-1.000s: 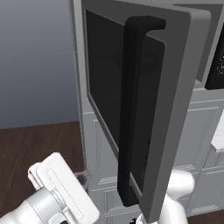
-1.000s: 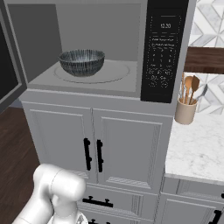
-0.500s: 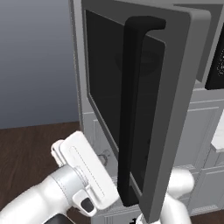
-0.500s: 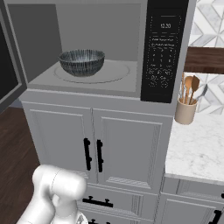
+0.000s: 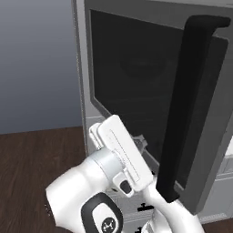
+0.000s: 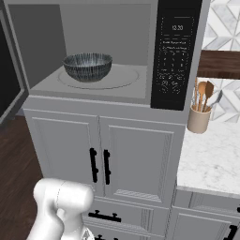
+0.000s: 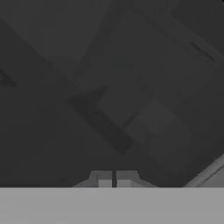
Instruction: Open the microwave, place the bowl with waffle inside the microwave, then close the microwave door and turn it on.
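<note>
In the right base view you have the large grey built-in microwave (image 6: 108,51) standing open across the upper half of the frame, its cavity bare grey inside. The wide round dark grey bowl (image 6: 87,66) with fine pale streaks sits upright on the turntable, in the left part of the cavity. You cannot tell from these pictures what lies inside it. The black control panel (image 6: 174,56) runs down the right side of the cavity, and a tan crock of wooden utensils (image 6: 200,112) stands on the white marble counter (image 6: 211,164) at right. Below the oven are grey panelled cabinet doors (image 6: 103,157) with short black handles.

In the left base view the grey-framed microwave door (image 5: 136,91) with dark glass is swung out wide, its long black bar handle (image 5: 189,109) running down the right of the frame. Your gripper (image 7: 113,179) sits at the bottom centre of the hand view, fingers pressed together with nothing between them, right up against the dark glass.
</note>
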